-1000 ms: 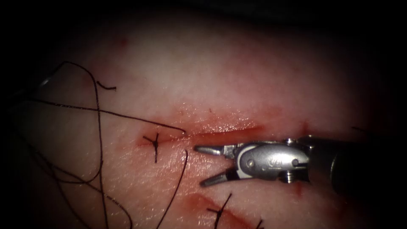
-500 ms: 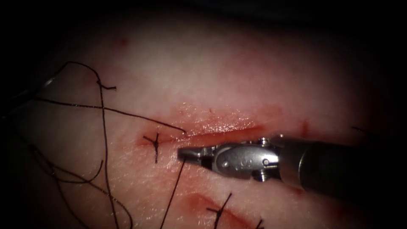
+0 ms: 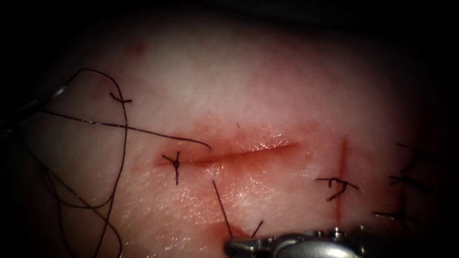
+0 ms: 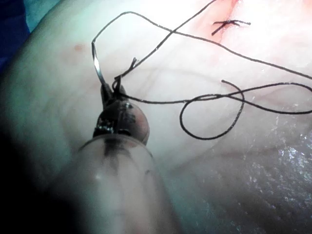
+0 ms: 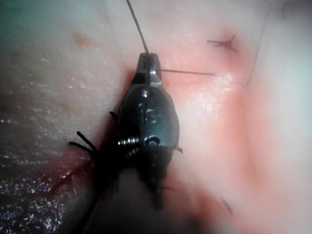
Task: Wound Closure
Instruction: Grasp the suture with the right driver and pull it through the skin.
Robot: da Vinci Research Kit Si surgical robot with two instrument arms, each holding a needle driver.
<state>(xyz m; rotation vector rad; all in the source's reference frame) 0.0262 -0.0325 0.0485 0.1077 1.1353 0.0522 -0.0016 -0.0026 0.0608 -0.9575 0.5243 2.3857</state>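
The right tool (image 3: 229,247), jaws clamped on the thread (image 3: 221,206), sits low on the tissue (image 3: 248,86), below the cut (image 3: 248,154). Far to the cut's left, the left tool (image 4: 111,92) grips the curved needle (image 4: 96,68) near its thread end, clear of the tissue.

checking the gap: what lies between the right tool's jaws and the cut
In the endoscope view, a taut thread held by the right tool crosses wet tissue up toward the cut.

A dark blue cloth (image 4: 9,34) lies at the edge of the scene. A lighter teal patch (image 4: 41,9) sits just beside it. Both look smooth and flat.
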